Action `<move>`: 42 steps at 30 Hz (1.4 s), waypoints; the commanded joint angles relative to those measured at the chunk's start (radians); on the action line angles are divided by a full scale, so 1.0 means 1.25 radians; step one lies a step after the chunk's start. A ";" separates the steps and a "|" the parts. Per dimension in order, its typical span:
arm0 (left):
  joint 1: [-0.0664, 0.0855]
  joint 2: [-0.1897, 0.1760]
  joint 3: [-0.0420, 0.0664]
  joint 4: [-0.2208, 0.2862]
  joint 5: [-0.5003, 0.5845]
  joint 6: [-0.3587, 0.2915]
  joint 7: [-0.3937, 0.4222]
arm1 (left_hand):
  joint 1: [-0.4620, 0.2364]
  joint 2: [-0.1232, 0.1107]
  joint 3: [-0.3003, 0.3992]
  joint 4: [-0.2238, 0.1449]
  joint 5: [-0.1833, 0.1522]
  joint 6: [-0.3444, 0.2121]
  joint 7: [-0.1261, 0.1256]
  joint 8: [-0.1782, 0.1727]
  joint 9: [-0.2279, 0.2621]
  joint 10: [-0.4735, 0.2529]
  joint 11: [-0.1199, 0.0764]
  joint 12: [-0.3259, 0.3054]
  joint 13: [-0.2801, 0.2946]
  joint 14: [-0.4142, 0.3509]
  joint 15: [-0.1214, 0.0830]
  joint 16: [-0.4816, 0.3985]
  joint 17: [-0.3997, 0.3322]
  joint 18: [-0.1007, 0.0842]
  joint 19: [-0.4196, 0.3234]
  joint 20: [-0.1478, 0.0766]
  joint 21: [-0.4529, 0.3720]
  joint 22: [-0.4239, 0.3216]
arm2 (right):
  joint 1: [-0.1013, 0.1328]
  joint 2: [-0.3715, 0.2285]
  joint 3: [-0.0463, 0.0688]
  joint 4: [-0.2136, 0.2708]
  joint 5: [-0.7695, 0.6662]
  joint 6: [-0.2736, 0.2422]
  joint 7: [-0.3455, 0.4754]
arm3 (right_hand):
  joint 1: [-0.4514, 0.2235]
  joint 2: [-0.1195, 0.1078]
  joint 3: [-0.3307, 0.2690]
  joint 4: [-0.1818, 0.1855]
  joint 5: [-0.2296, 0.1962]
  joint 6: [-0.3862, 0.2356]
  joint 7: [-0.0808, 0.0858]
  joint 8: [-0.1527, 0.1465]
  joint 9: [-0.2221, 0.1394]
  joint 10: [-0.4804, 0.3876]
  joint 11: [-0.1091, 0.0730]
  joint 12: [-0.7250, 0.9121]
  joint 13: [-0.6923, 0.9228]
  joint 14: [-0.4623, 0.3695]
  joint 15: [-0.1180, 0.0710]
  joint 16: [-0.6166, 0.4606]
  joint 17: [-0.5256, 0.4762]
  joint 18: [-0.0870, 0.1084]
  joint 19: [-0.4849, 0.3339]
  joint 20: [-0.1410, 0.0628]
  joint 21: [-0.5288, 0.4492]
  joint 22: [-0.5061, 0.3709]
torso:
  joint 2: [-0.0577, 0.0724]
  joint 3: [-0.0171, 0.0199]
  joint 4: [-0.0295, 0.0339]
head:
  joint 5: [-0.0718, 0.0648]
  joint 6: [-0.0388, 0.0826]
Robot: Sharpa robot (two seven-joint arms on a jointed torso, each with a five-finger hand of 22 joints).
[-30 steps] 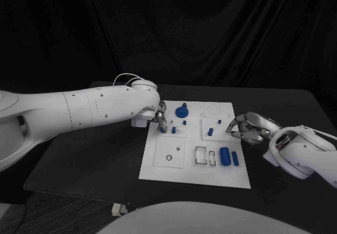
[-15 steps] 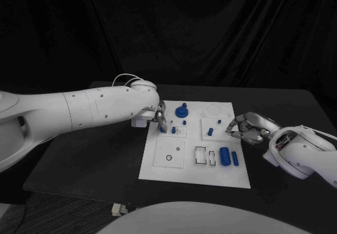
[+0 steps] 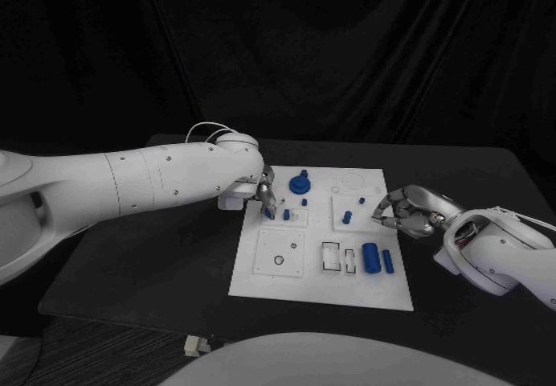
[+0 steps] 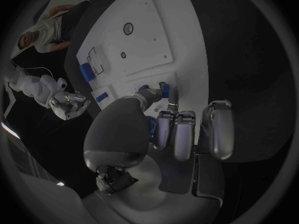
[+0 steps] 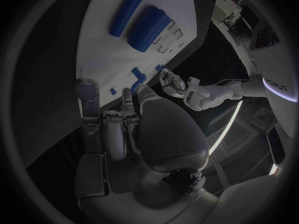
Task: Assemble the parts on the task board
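Nothing has shifted since the earlier frame. Near right on your task board (image 3: 264, 283) two blue cylinders (image 3: 371, 257) lie loose. Your right hand (image 3: 406, 213) hangs curled, empty. Farther left, your left hand (image 3: 264, 198) pinches a small blue peg (image 3: 270, 214); seat it straight down next.

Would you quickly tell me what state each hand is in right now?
Left hand: pinches a small blue part at the task board's left edge.
Right hand: fingers curled in at the board's right edge, nothing visibly held.
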 commanded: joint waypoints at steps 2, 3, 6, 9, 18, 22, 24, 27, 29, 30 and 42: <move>-0.003 0.003 0.000 0.001 0.000 -0.009 0.013 | 0.006 0.004 0.067 -0.070 0.002 0.019 -0.025 -0.005 -0.001 0.044 -0.003 0.005 0.157 0.085 -0.003 0.005 0.211 0.002 0.004 -0.001 0.004 0.159 | -0.002 -0.001 0.000 0.002 -0.001 0.000 -0.012 | 0.007 -0.002 0.004 -0.002 0.004 -0.003 -0.004 0.004 -0.001 0.082 -0.005 -0.004 0.209 0.081 -0.006 -0.005 0.201 0.014 -0.004 -0.001 -0.002 0.054 | 0.000 0.0000 0.0000 | 0.000 0.000; -0.003 0.004 0.000 0.001 0.000 -0.008 0.013 | 0.006 0.004 0.067 -0.070 0.002 0.019 -0.025 -0.005 -0.001 0.044 -0.003 0.005 0.157 0.085 -0.003 0.005 0.211 0.002 0.004 -0.001 0.004 0.159 | -0.002 -0.001 0.000 0.002 -0.001 0.000 -0.012 | 0.008 -0.002 0.005 -0.002 0.004 -0.003 -0.004 0.004 -0.001 0.082 -0.005 -0.004 0.209 0.081 -0.006 -0.004 0.201 0.014 -0.003 -0.001 -0.002 0.054 | 0.000 0.0000 0.0000 | 0.000 0.000; -0.003 0.005 0.000 0.000 0.000 -0.007 0.014 | 0.006 0.004 0.066 -0.070 0.002 0.019 -0.025 -0.006 -0.001 0.044 -0.003 0.005 0.156 0.085 -0.003 0.005 0.211 0.002 0.004 -0.001 0.004 0.159 | -0.002 -0.001 0.000 0.002 -0.001 0.000 -0.013 | 0.008 -0.002 0.005 -0.002 0.004 -0.003 -0.004 0.004 -0.001 0.082 -0.005 -0.004 0.209 0.081 -0.006 -0.004 0.201 0.014 -0.003 -0.001 -0.002 0.054 | 0.000 0.0001 0.0000 | 0.000 0.000; -0.004 0.006 0.000 0.000 0.000 -0.005 0.014 | 0.006 0.004 0.066 -0.070 0.002 0.020 -0.025 -0.006 -0.001 0.044 -0.003 0.005 0.156 0.085 -0.003 0.005 0.211 0.002 0.004 -0.001 0.003 0.159 | -0.002 -0.001 0.000 0.003 -0.001 -0.001 -0.013 | 0.008 -0.002 0.005 -0.002 0.004 -0.003 -0.004 0.004 -0.001 0.082 -0.005 -0.004 0.209 0.081 -0.006 -0.004 0.201 0.014 -0.003 -0.001 -0.002 0.054 | 0.000 0.0002 -0.0002 | 0.000 0.000; -0.008 0.009 0.000 -0.002 0.000 0.002 0.013 | 0.006 0.004 0.066 -0.070 0.002 0.020 -0.025 -0.006 -0.001 0.044 -0.003 0.005 0.156 0.085 -0.003 0.005 0.211 0.002 0.004 -0.001 0.003 0.159 | -0.003 -0.001 0.000 0.003 -0.001 -0.001 -0.014 | 0.009 -0.002 0.005 -0.003 0.005 -0.003 -0.004 0.004 -0.001 0.082 -0.005 -0.004 0.209 0.081 -0.006 -0.005 0.201 0.014 -0.003 -0.001 -0.001 0.054 | 0.000 0.0003 -0.0001 | 0.001 0.000; -0.009 0.009 0.000 -0.003 0.000 0.004 0.012 | 0.006 0.004 0.066 -0.070 0.002 0.020 -0.025 -0.006 -0.001 0.044 -0.003 0.005 0.156 0.085 -0.003 0.005 0.211 0.002 0.004 -0.001 0.003 0.159 | -0.003 -0.001 0.000 0.003 -0.001 -0.001 -0.014 | 0.009 -0.002 0.005 -0.003 0.005 -0.003 -0.004 0.004 -0.001 0.082 -0.005 -0.004 0.209 0.081 -0.006 -0.005 0.201 0.014 -0.003 -0.001 -0.001 0.054 | 0.000 0.0001 0.0000 | 0.000 0.000; -0.010 0.009 0.000 -0.003 0.000 0.004 0.012 | 0.006 0.004 0.066 -0.070 0.002 0.020 -0.025 -0.006 -0.001 0.044 -0.003 0.005 0.156 0.085 -0.003 0.005 0.211 0.002 0.004 -0.001 0.003 0.159 | -0.003 -0.001 0.000 0.003 -0.001 -0.001 -0.014 | 0.009 -0.002 0.005 -0.003 0.005 -0.003 -0.004 0.004 -0.001 0.082 -0.005 -0.004 0.209 0.081 -0.006 -0.005 0.201 0.014 -0.003 -0.001 -0.001 0.054 | 0.000 0.0000 -0.0001 | 0.000 0.000; -0.011 0.009 0.000 -0.005 0.000 0.003 0.012 | 0.006 0.004 0.065 -0.070 0.002 0.021 -0.026 -0.007 -0.002 0.043 -0.004 0.004 0.156 0.085 -0.003 0.005 0.211 0.002 0.004 -0.001 0.003 0.159 | -0.003 -0.001 0.000 0.003 -0.001 -0.001 -0.014 | 0.009 -0.002 0.005 -0.003 0.005 -0.003 -0.004 0.004 -0.001 0.082 -0.005 -0.004 0.209 0.081 -0.006 -0.005 0.201 0.014 -0.003 -0.001 -0.001 0.054 | 0.000 0.0001 0.0001 | 0.001 0.000; -0.011 0.010 0.000 -0.006 0.000 0.003 0.012 | 0.006 0.004 0.065 -0.070 0.002 0.021 -0.026 -0.007 -0.002 0.043 -0.004 0.004 0.156 0.085 -0.003 0.005 0.211 0.002 0.004 -0.001 0.003 0.159 | -0.003 -0.001 0.000 0.003 -0.001 -0.001 -0.014 | 0.009 -0.002 0.005 -0.003 0.005 -0.003 -0.004 0.004 -0.001 0.082 -0.005 -0.004 0.209 0.081 -0.006 -0.005 0.201 0.014 -0.003 -0.001 -0.001 0.054 | 0.000 0.0001 0.0000 | 0.001 0.000; -0.012 0.010 0.000 -0.006 0.000 0.002 0.012 | 0.006 0.004 0.065 -0.070 0.002 0.021 -0.026 -0.007 -0.002 0.043 -0.004 0.004 0.156 0.085 -0.003 0.005 0.211 0.002 0.004 -0.001 0.003 0.159 | -0.003 -0.001 0.000 0.003 -0.001 -0.001 -0.014 | 0.009 -0.002 0.005 -0.003 0.005 -0.003 -0.004 0.004 -0.001 0.082 -0.005 -0.004 0.209 0.081 -0.006 -0.005 0.201 0.014 -0.003 -0.001 -0.001 0.054 | 0.000 0.0001 0.0000 | 0.001 0.000; -0.016 0.016 0.000 -0.011 0.000 0.000 0.017 | 0.007 0.006 0.063 -0.069 -0.008 0.022 -0.026 -0.011 -0.006 0.043 -0.004 0.003 0.155 0.085 -0.004 0.005 0.211 0.002 0.004 -0.001 0.002 0.159 | -0.003 0.000 0.000 0.002 -0.001 0.000 -0.013 | 0.009 -0.002 0.006 -0.004 0.005 -0.004 -0.004 0.004 -0.001 0.082 -0.005 -0.004 0.209 0.081 -0.006 -0.005 0.200 0.014 -0.003 -0.001 -0.005 0.053 | 0.000 0.0001 0.0000 | 0.001 0.000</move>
